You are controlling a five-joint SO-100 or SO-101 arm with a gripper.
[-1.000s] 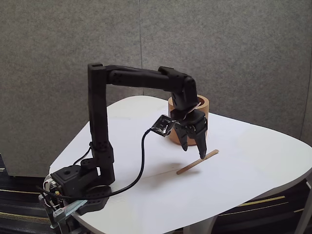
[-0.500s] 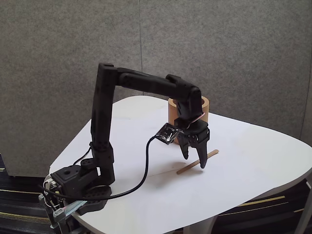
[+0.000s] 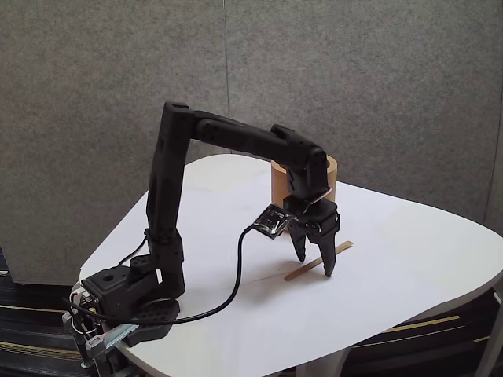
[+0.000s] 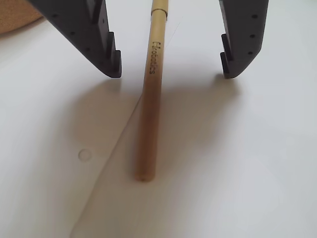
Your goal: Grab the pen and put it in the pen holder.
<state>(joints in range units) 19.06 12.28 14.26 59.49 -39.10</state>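
The gripper hangs low over the table with its two matte black fingers spread wide apart, nothing between the pads but air and the pen. In the wrist view the pen lies flat on the white tabletop, running up between the two fingertips without touching either; it is a slim, round, straw-coloured wooden stick with small dark lettering printed along its side and a blunt cut end nearest the camera. In the fixed view the gripper points down, tips straddling the pen, which lies at a slant. Just behind the wrist stands the pen holder, a thick-walled tan cylinder with a dull, cork-like surface. The smooth white table has rounded corners, and a black cable loops from the wrist to the base.
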